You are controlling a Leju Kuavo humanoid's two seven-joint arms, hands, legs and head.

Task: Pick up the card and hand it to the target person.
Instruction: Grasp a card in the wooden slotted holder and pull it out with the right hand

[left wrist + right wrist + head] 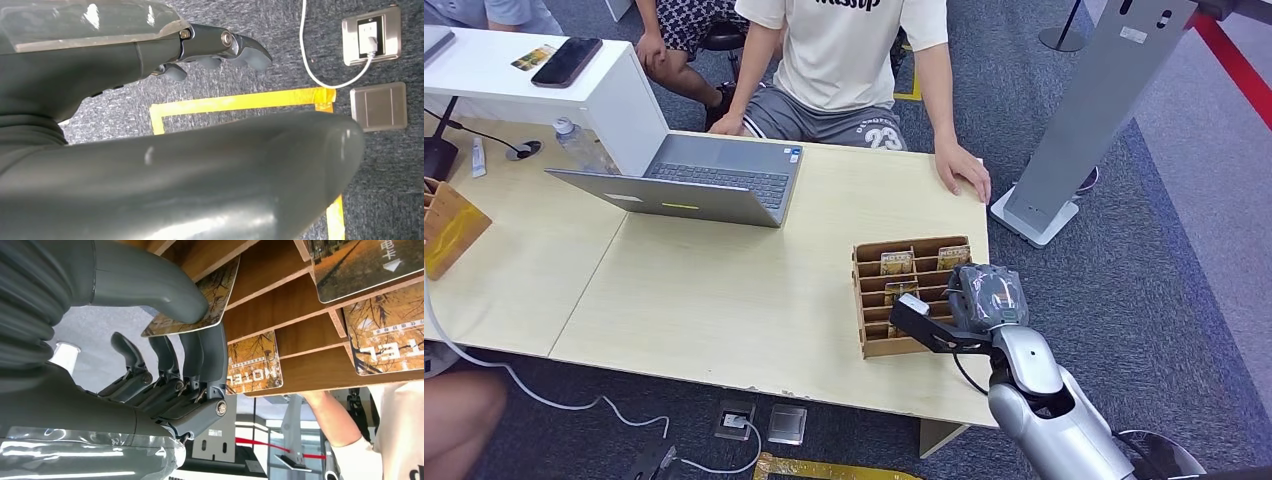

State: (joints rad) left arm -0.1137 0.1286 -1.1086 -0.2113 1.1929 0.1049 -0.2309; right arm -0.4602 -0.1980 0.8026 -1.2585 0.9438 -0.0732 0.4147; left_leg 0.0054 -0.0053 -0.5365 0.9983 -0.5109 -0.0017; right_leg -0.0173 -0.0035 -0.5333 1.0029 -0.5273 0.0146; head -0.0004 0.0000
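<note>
A wooden card rack stands near the table's front right edge, with several orange hotel cards in its slots. My right hand sits over the rack's right side. In the right wrist view its thumb and fingers pinch one card at the rack's edge; other cards lie in slots beside it. A person in a white shirt sits across the table, one hand resting on the far edge. My left hand hangs over the floor, fingers apart, holding nothing.
An open laptop stands at the table's middle back, beside a white box carrying a phone. A water bottle and a wooden holder are at left. A grey stand rises right of the table. Floor sockets lie below.
</note>
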